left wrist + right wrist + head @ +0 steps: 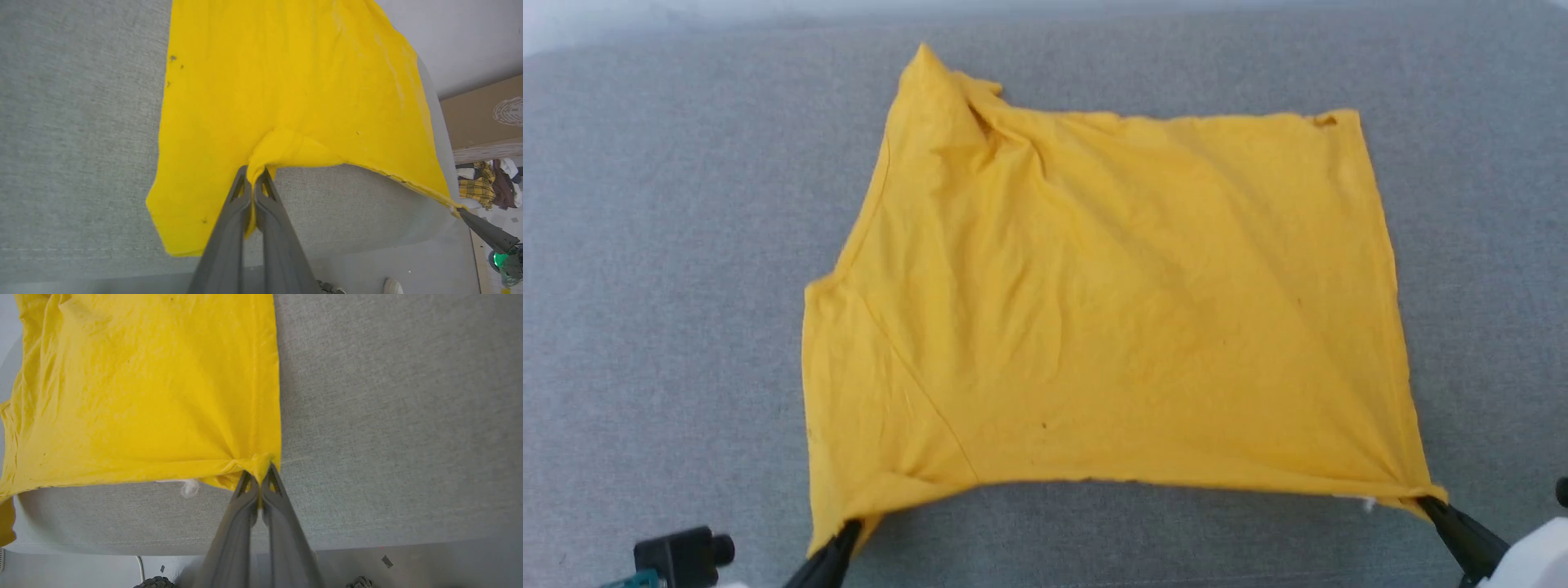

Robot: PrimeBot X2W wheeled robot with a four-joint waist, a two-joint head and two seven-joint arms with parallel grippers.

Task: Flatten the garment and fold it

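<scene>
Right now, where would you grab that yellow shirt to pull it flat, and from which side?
Its two near corners, coming in low from the near edge, where the left gripper and right gripper are shut on the garment. That edge lies nearest, and creases fan from both corners, so pulling apart should flatten it.

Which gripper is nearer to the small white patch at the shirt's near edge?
Right. The right gripper pinches the shirt corner beside the patch; the left gripper holds the opposite corner.

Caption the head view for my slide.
Left end effector and right end effector pinch near corners of the yellow garment.
</scene>
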